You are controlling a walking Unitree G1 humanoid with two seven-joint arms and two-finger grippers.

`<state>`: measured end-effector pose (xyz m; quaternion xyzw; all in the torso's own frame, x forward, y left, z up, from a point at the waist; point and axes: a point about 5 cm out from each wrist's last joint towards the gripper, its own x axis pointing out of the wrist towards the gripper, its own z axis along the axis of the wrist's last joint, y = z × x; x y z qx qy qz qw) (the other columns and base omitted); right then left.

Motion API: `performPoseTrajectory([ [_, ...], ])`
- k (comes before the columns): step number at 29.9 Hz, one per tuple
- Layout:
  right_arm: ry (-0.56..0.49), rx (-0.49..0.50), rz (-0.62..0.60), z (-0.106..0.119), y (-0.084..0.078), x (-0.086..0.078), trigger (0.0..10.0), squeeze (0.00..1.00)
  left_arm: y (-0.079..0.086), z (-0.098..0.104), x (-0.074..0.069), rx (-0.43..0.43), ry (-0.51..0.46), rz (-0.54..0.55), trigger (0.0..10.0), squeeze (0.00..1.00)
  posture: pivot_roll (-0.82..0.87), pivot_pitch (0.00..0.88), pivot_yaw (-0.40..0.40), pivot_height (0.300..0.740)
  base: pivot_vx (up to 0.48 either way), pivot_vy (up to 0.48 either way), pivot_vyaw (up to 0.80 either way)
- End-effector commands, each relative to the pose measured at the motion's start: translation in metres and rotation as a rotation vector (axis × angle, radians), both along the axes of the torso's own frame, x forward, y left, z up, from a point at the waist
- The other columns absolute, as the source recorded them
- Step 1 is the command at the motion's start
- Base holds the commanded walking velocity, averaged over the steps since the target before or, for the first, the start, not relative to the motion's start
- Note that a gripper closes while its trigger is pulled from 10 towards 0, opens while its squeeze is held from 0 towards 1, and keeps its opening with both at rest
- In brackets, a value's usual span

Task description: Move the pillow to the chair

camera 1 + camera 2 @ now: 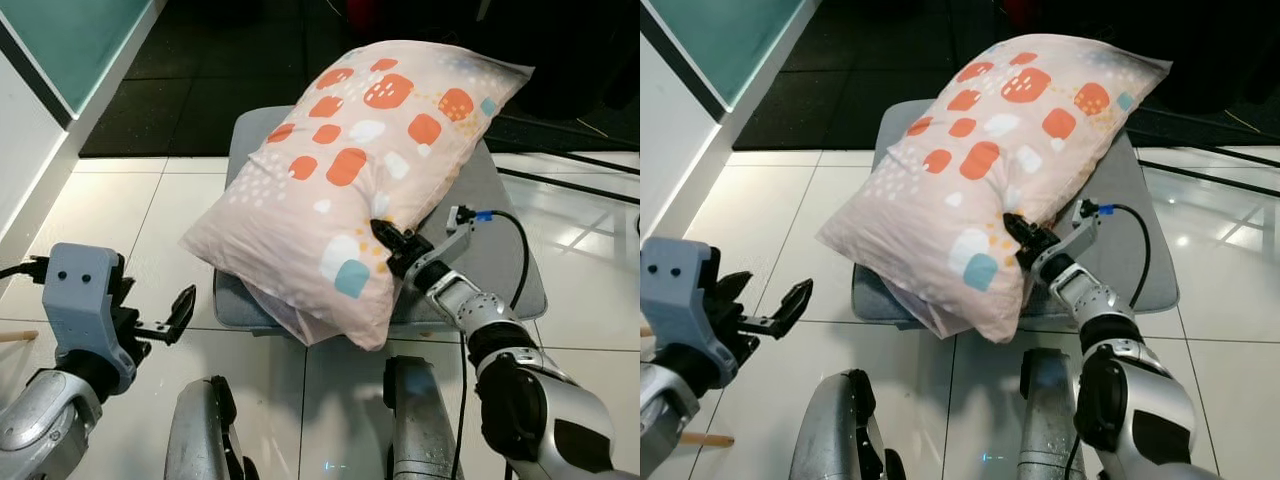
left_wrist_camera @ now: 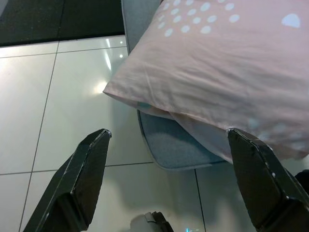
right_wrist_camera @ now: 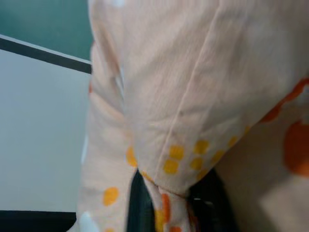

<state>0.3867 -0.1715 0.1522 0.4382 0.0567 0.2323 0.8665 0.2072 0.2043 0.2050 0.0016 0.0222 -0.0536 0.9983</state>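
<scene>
A pale pink pillow [image 1: 355, 170] with orange, white and teal patches lies across a grey padded chair seat [image 1: 500, 250]; its near corner hangs over the seat's front edge. My right gripper [image 1: 385, 236] is shut on a fold of the pillow's right side, and the pinched cloth [image 3: 166, 193] bunches between the fingers. My left gripper [image 1: 172, 318] is open, held low over the white tiles to the left of the seat, apart from the pillow's near-left corner [image 2: 113, 89].
White glossy floor tiles [image 1: 130, 220] surround the seat, with dark matting [image 1: 190, 90] beyond. A white wall with a teal panel [image 1: 60, 40] runs along the left. A black cable [image 1: 520, 240] loops from my right wrist. My own legs [image 1: 205, 430] show at the bottom.
</scene>
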Motion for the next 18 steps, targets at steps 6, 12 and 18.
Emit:
performPoseTrajectory([
  [6,-0.141,-0.033,0.022,0.035,0.005,0.01,0.0,0.0,-0.004,-0.008,0.006,-0.025,0.02,0.01,10.0,0.0,-0.02,0.308,0.052,0.448,0.0,0.0,0.0],
  [12,-0.31,-0.054,0.092,0.072,0.015,0.014,0.0,0.0,-0.013,-0.011,0.023,-0.085,-0.021,0.016,10.0,0.0,-0.08,0.209,0.01,0.448,0.0,0.0,0.0],
  [18,-0.374,-0.056,0.248,0.077,0.043,0.002,0.0,0.0,-0.031,-0.014,0.046,-0.184,-0.072,0.02,10.0,0.0,-0.14,0.107,-0.021,0.467,0.0,0.0,0.0],
])
